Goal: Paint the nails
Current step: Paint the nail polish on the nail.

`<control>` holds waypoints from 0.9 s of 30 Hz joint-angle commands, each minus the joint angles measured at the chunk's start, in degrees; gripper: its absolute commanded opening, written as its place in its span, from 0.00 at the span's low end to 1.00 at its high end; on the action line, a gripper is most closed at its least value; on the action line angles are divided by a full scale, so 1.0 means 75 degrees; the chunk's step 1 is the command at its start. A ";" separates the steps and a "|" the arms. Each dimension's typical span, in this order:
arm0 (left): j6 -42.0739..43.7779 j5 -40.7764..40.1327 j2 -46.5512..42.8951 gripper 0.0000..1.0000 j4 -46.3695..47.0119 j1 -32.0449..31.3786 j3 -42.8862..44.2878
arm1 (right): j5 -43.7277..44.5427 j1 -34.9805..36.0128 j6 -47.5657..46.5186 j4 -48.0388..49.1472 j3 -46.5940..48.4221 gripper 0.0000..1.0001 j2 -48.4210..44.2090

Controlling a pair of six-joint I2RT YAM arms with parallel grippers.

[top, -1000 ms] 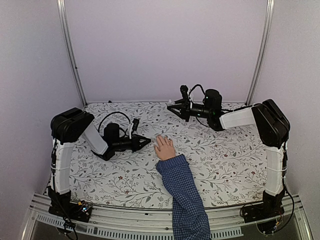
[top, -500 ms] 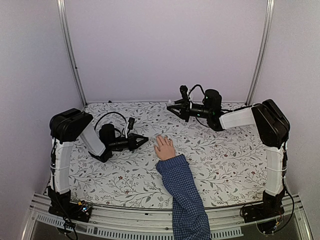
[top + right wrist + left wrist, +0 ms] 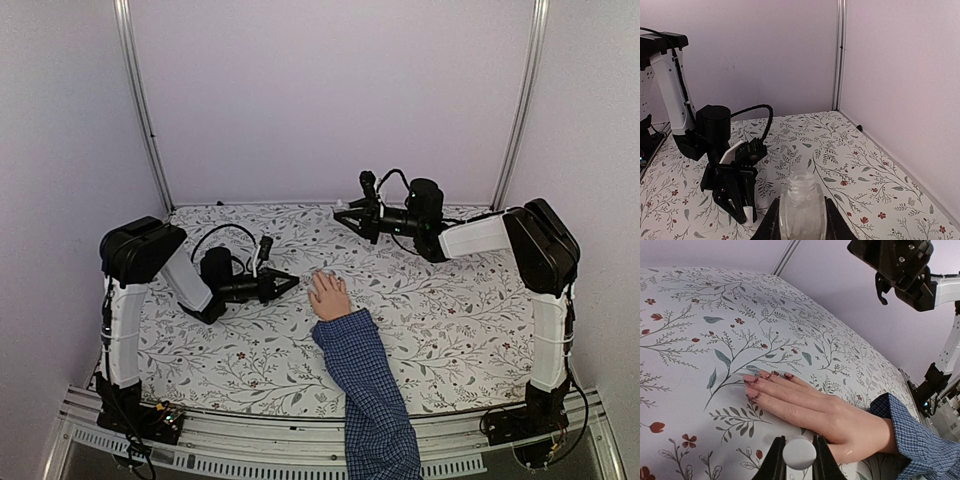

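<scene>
The hand lies palm down near the middle of the floral cloth, with its fingers pointing toward the back left. Its blue checked sleeve runs out over the table's near edge. The nails show dark red at the fingertips, resting on the cloth. The left gripper sits low just left of those fingertips, its jaws closed tight on a small white cap. Whether anything touches a nail cannot be told. The right gripper hangs raised near the back wall, well apart from the hand, clamped on a clear glass bottle with an open neck. Broad stretches of cloth lie on both sides of the sleeve, bounded by the side walls and the corner posts.
</scene>
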 commanded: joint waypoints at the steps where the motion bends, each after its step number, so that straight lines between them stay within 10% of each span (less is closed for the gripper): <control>1: 0.0217 0.0121 0.0084 0.00 -0.0225 -0.0137 0.0153 | 0.0051 0.0040 -0.0095 0.0012 -0.0018 0.00 0.0064; 27: 0.0460 0.0096 0.0190 0.00 -0.0819 -0.0207 0.0378 | 0.0082 0.0042 -0.0119 0.0000 -0.0017 0.00 0.0062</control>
